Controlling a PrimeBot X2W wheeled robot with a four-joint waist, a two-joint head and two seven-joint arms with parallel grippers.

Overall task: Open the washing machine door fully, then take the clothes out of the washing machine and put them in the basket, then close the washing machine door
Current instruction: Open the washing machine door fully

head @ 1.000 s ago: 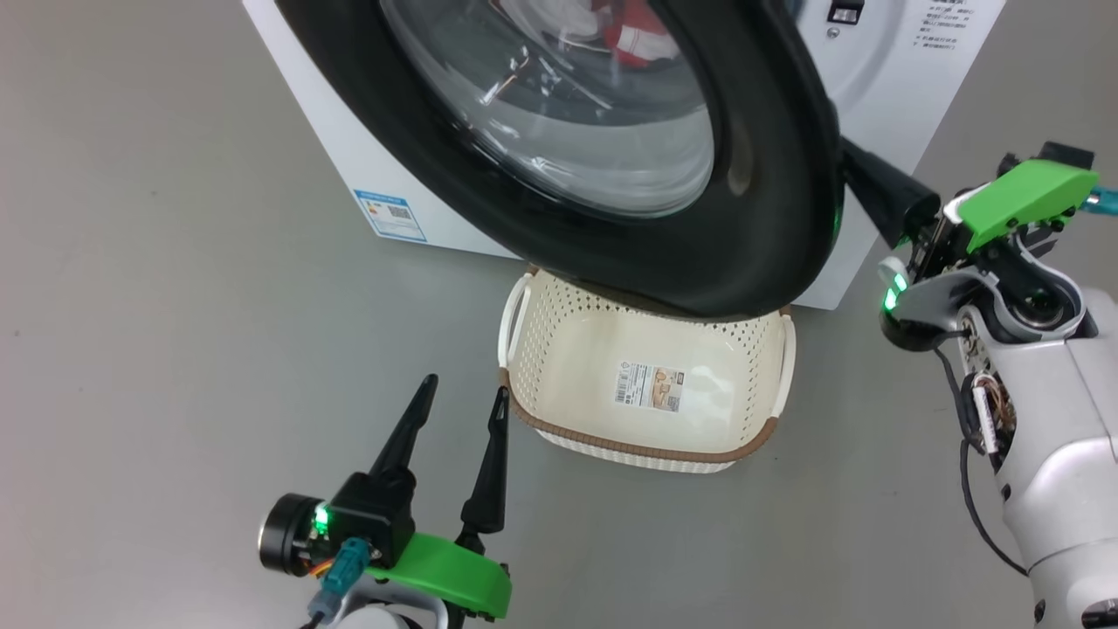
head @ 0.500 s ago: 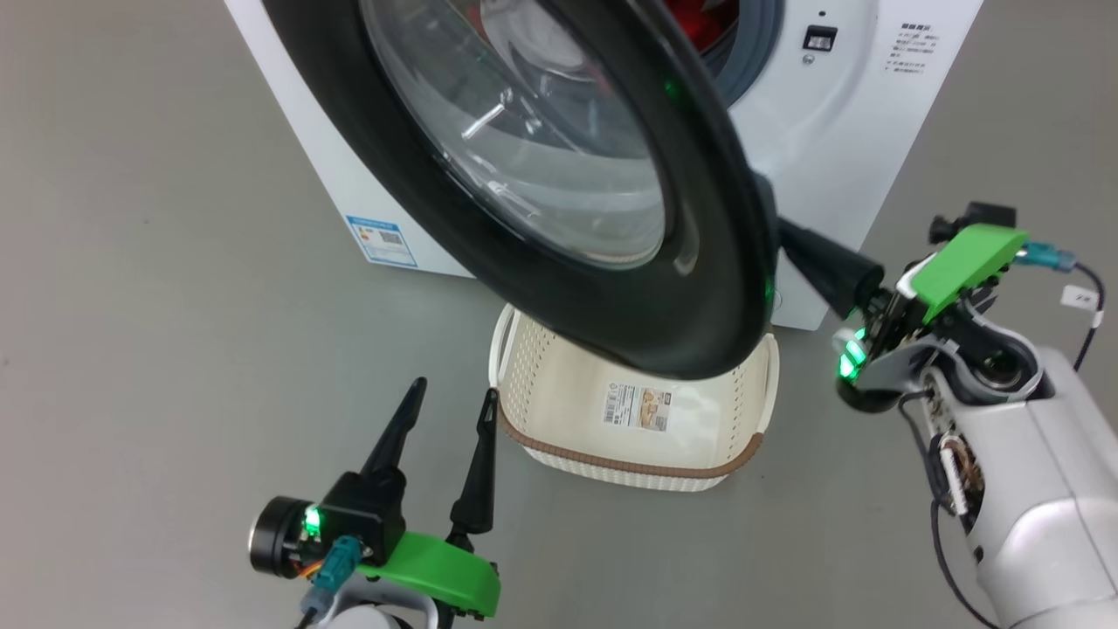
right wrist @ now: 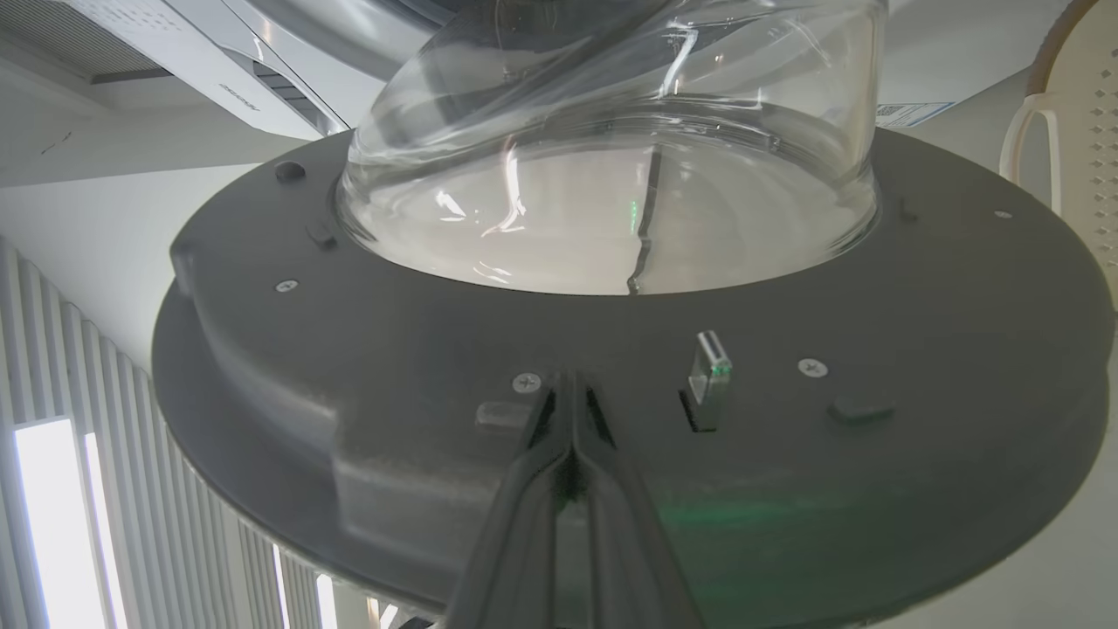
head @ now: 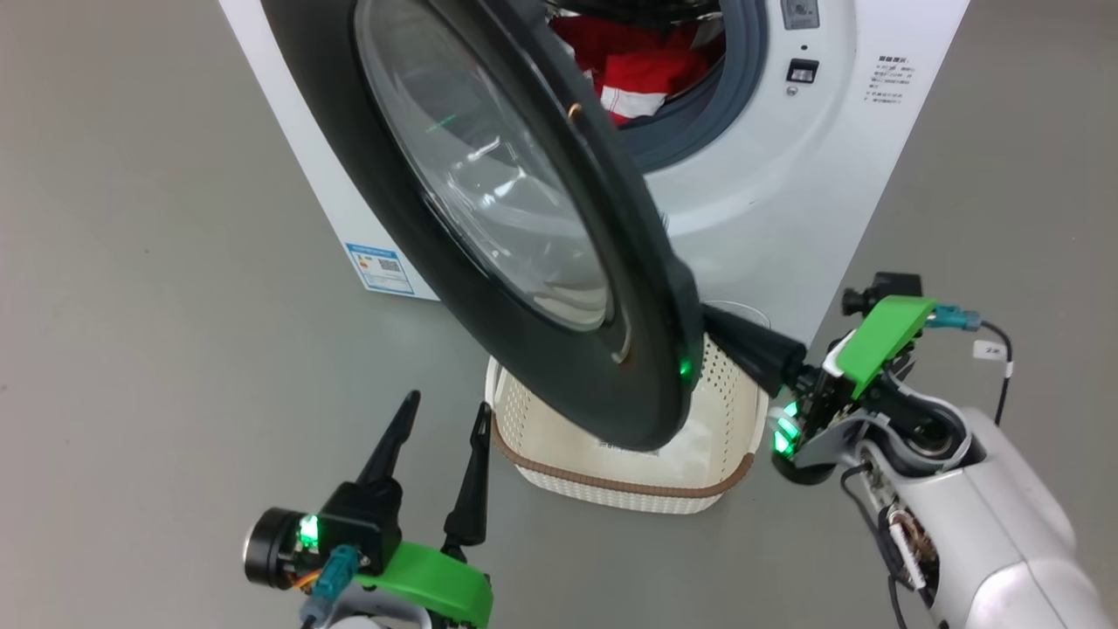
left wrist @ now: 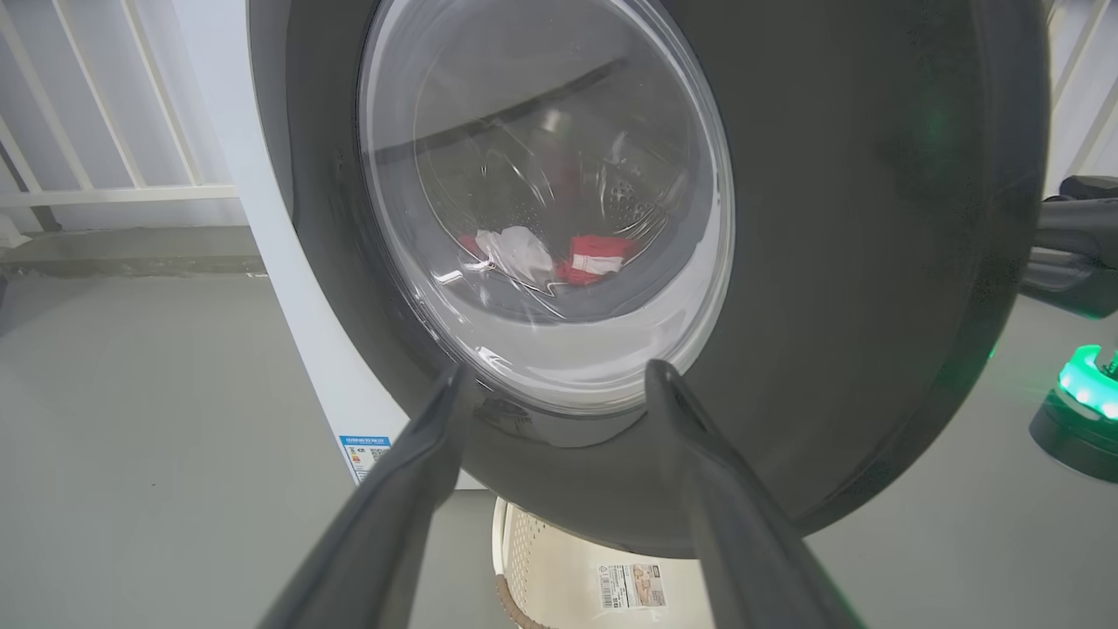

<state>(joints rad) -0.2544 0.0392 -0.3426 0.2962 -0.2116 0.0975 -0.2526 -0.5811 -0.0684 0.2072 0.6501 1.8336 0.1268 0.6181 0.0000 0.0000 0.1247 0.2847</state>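
Washing machine door [head: 489, 201] ajar; right hand [right wrist: 572, 389] pressed together at its rim, left hand [head: 445, 404] spread, blue label [head: 380, 268] illegible.

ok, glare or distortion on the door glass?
Head view: streaky highlights across the round black-rimmed glass door, green glint on its rim. Left wrist view: wide-angle bulge; red and white clothes hazy through it. Right wrist view: reflections on the glass, blown-out white strips lower left.
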